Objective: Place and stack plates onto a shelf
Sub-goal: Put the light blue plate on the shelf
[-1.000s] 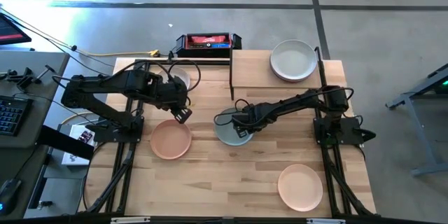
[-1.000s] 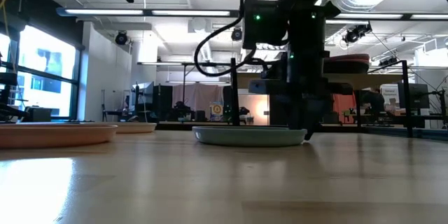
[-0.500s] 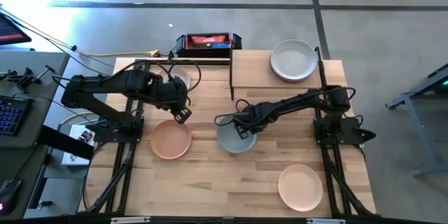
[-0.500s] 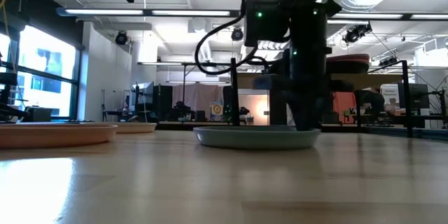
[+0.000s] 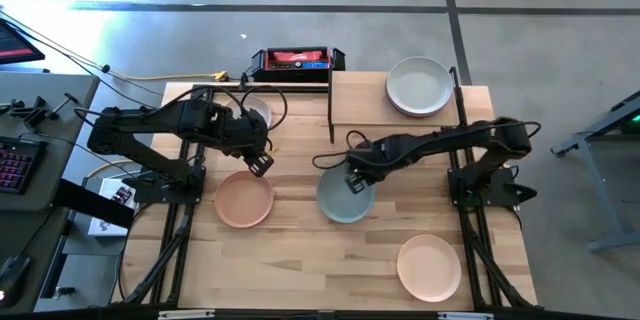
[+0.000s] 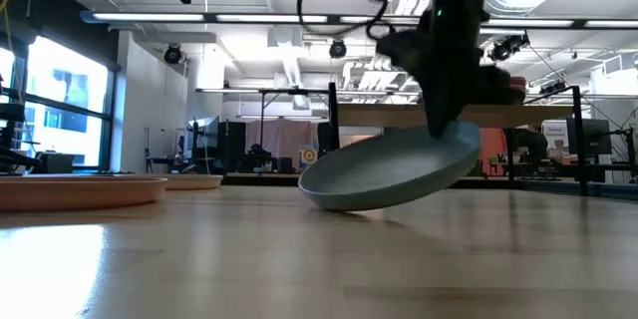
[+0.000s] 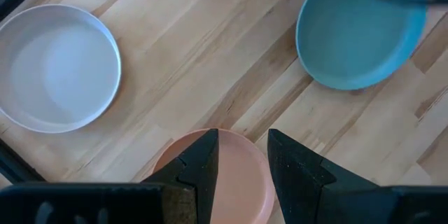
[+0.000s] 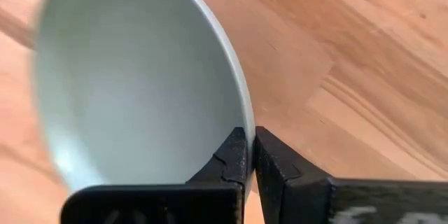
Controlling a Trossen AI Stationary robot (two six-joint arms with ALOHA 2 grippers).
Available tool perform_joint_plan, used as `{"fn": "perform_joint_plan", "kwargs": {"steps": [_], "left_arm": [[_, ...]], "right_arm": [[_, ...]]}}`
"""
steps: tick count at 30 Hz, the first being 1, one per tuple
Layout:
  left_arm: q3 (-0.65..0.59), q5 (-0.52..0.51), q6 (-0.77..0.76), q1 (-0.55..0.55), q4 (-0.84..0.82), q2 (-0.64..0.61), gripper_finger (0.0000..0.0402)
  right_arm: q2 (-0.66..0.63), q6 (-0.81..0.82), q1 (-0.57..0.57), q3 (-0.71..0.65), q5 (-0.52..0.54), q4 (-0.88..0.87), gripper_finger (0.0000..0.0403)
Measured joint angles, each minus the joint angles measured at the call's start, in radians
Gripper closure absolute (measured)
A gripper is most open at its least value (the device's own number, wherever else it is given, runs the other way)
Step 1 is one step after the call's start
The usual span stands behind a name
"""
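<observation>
Nearest on the worktop (image 5: 300, 260), at the right, a cream plate (image 5: 429, 267) lies flat, nothing touching it. Farther in, left of centre, a peach plate (image 5: 244, 200) also lies flat on the wood; in the left wrist view it sits just under that arm's fingers (image 7: 199, 168).

At centre, the sage green plate (image 5: 344, 198) is tilted: in the low view its left edge touches the worktop and its right edge is lifted (image 6: 394, 171). The right tool (image 5: 358, 182) is clamped on the raised rim; in the right wrist view the two fingers (image 8: 234, 157) are pressed together with the thin rim between them. The right arm reaches in from the right side of the worktop.

The left tool (image 5: 262, 163) hangs over the worktop just beyond the peach plate, fingers apart, holding nothing. Beyond it, at the far left, a white plate (image 5: 255, 112) lies flat, partly hidden by the left arm.

At the far right stands the shelf (image 5: 360, 100), a light-wood board on a black frame. On its right end sits a small stack of plates (image 5: 419, 87), the top one white with a pinkish rim showing below it. The left part of the shelf board is bare. Behind the worktop sits a black and red box (image 5: 297, 61).
</observation>
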Motion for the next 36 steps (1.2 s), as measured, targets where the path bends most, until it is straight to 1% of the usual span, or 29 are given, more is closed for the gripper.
{"fn": "perform_joint_plan", "kwargs": {"steps": [3, 9, 15, 20, 25, 29, 36], "left_arm": [[0.000, 0.000, 0.000, 0.000, 0.001, 0.003, 0.0291], [0.000, 0.000, 0.001, 0.000, 0.003, 0.008, 0.0291], [0.000, 0.000, 0.001, 0.000, 0.003, 0.014, 0.0291], [0.001, 0.000, 0.001, 0.000, 0.002, 0.021, 0.0291], [0.000, 0.000, 0.018, 0.000, 0.000, 0.024, 0.0291], [0.000, 0.000, 0.017, 0.000, -0.001, 0.024, 0.0291], [0.000, 0.000, 0.021, 0.000, 0.000, 0.024, 0.0291]], "right_arm": [[-0.059, 0.000, -0.001, 0.000, 0.006, -0.004, 0.0403], [-0.149, 0.003, -0.003, 0.000, 0.056, -0.015, 0.0403], [-0.218, -0.001, -0.003, 0.000, 0.055, -0.017, 0.0403], [-0.311, -0.014, -0.023, 0.000, 0.069, -0.024, 0.0403], [-0.409, -0.047, -0.091, 0.000, 0.136, -0.023, 0.0403], [-0.461, -0.079, -0.180, 0.000, 0.183, -0.006, 0.0403], [-0.465, -0.206, -0.355, 0.000, 0.184, 0.082, 0.0403]]}}
